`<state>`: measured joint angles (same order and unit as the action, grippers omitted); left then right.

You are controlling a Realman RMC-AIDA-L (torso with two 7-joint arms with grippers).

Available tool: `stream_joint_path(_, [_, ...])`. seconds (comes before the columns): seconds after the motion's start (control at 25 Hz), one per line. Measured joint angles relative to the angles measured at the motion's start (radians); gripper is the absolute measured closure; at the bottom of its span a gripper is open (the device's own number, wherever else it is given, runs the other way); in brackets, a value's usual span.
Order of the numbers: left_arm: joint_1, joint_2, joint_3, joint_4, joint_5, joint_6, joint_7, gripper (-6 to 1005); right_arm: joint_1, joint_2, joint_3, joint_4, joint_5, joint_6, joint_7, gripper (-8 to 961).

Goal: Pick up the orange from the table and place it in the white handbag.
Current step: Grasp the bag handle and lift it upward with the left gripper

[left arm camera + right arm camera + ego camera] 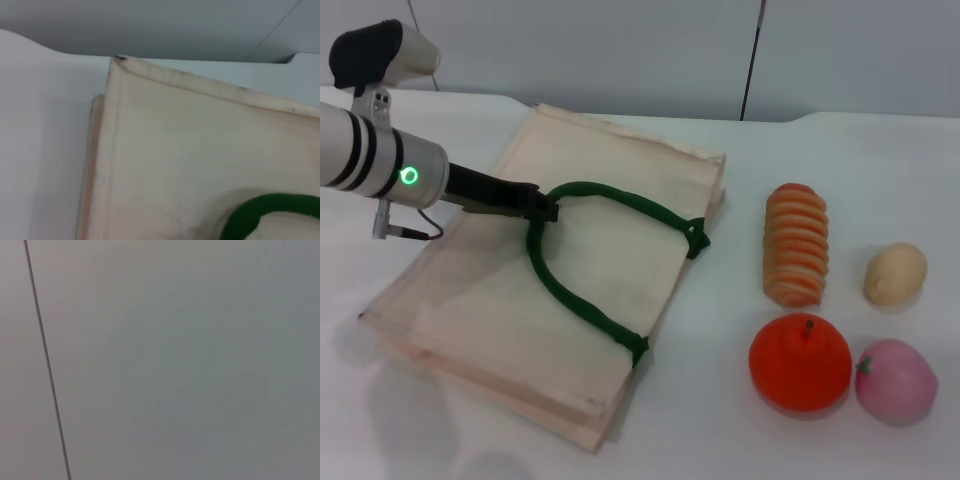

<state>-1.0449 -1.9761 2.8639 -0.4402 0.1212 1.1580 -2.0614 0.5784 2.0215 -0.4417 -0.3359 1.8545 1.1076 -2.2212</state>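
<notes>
**Left gripper on bag handle; orange untouched**

Left gripper [542,207]: fingers closing on green handle [582,190] of white handbag [600,290], lying flat on table [720,440]. Orange [800,361]: table, w/ open room betw. it and bag edge. Left wrist view only: bag's far corner and part of handle. Right gripper unseen.

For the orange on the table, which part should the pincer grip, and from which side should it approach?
Probably from above, closing across the widest middle of the orange, clear of the stem nub. It sits upright, and the pink fruit crowds its right side, with the striped oblong just behind, so a sideways approach looks tight.
</notes>
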Motion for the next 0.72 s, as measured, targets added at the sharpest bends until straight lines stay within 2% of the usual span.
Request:
stream_joint_path(0.16, [-0.001,-0.001,0.000,0.000,0.000,0.000,-0.005,737,0.000,0.000,0.000,0.000,0.000,0.000,0.000,157])
stream_joint_path(0.72, [-0.003,0.001,0.000,0.000,0.024,0.000,-0.025,839,0.002,0.000,0.000,0.001,0.000,0.000,0.001,158])
